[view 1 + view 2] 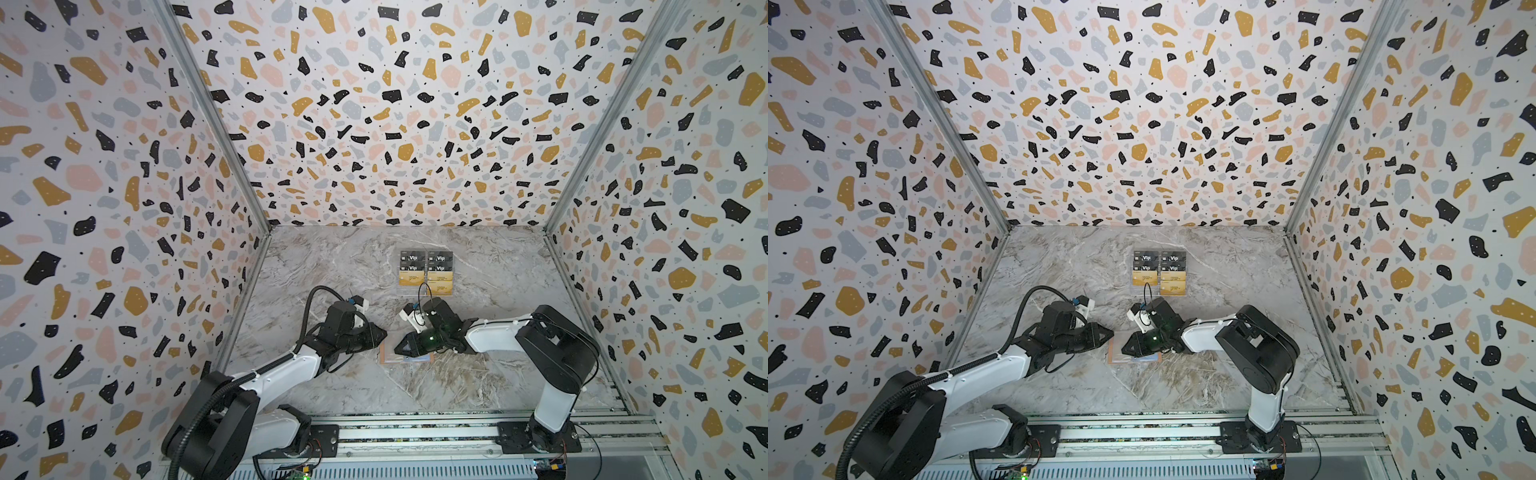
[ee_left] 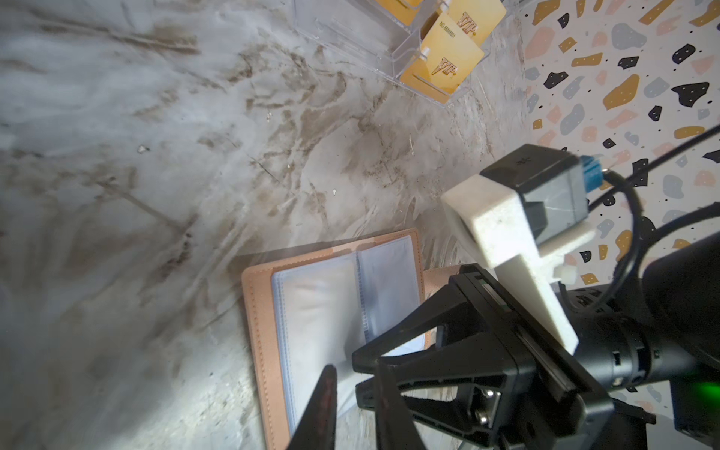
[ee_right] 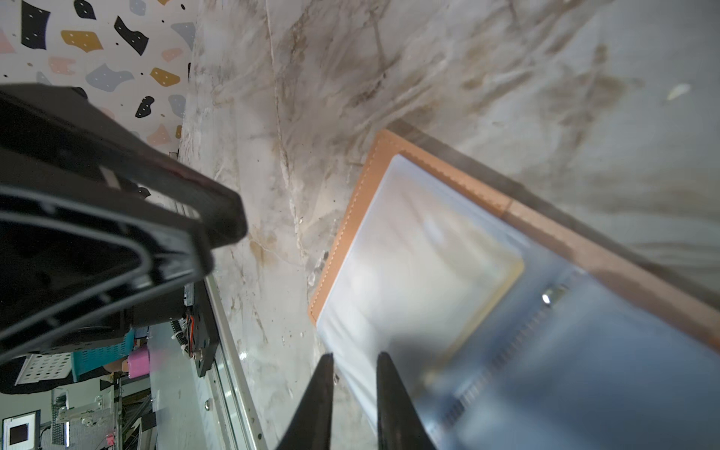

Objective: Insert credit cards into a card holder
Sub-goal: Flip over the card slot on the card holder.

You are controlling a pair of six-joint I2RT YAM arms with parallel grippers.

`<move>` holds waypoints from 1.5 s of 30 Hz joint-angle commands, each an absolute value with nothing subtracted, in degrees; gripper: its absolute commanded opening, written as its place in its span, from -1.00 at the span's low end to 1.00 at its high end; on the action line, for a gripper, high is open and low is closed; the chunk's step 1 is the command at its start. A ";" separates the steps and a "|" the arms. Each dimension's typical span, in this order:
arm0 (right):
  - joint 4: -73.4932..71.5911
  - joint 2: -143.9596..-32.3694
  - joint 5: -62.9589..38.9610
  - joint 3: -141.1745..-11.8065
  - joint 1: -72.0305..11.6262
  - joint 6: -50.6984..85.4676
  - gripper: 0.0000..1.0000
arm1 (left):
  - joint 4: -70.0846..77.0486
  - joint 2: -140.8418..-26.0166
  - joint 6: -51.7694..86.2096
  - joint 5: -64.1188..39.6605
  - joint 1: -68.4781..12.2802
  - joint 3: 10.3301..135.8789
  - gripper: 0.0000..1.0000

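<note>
The left pincer [image 2: 353, 389] points down at the left edge of the card holder [image 2: 255, 311]. Its jaws are only a small gap apart, and the edge of a clear sleeve [image 2: 311, 311] sits in that gap. I cannot tell if it is pinched. The card holder lies open and flat on the marble table [image 1: 332, 266], right under both pincer tips. It is a soft pink booklet with neat stitches round the edge and shiny, floppy, see-through pockets inside. Its long side runs from the left arm to the right arm, and its fold runs away from the robot. The right pincer [image 3: 354, 374] hangs over the left half, jaws a little apart, with nothing clearly held. The credit cards [image 1: 439, 286] are thin, stiff, smooth and gold. They stand in a clear plastic rack [image 2: 350, 35] farther back, past the card holder, in front of some black cards [image 1: 409, 258]. The right arm looks nearer to them, so I think it should fetch one.
</note>
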State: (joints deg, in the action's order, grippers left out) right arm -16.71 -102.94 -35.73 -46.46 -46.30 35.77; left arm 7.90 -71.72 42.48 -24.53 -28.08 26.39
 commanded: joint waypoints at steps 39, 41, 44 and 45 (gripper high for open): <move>34.14 -115.06 -26.77 -97.54 -23.73 -18.28 -0.11 | -3.06 -84.36 31.56 -22.03 -33.05 40.69 -0.61; 35.83 -116.49 -26.53 -99.26 -23.82 -19.53 -0.12 | -3.08 -84.13 31.38 -22.27 -32.96 40.35 -0.61; 37.17 -117.29 -24.75 -100.03 -23.73 -21.43 -0.11 | -2.82 -82.83 31.46 -22.16 -32.63 38.86 -0.61; 37.63 -117.53 -24.00 -100.15 -23.59 -22.18 -0.11 | -2.73 -82.46 31.47 -22.16 -32.37 38.34 -0.61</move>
State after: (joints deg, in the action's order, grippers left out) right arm 33.52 -118.26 -24.88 -97.80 -23.90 -18.11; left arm -1.89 -84.47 32.53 -21.43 -32.99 39.35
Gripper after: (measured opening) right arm 0.446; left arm 0.195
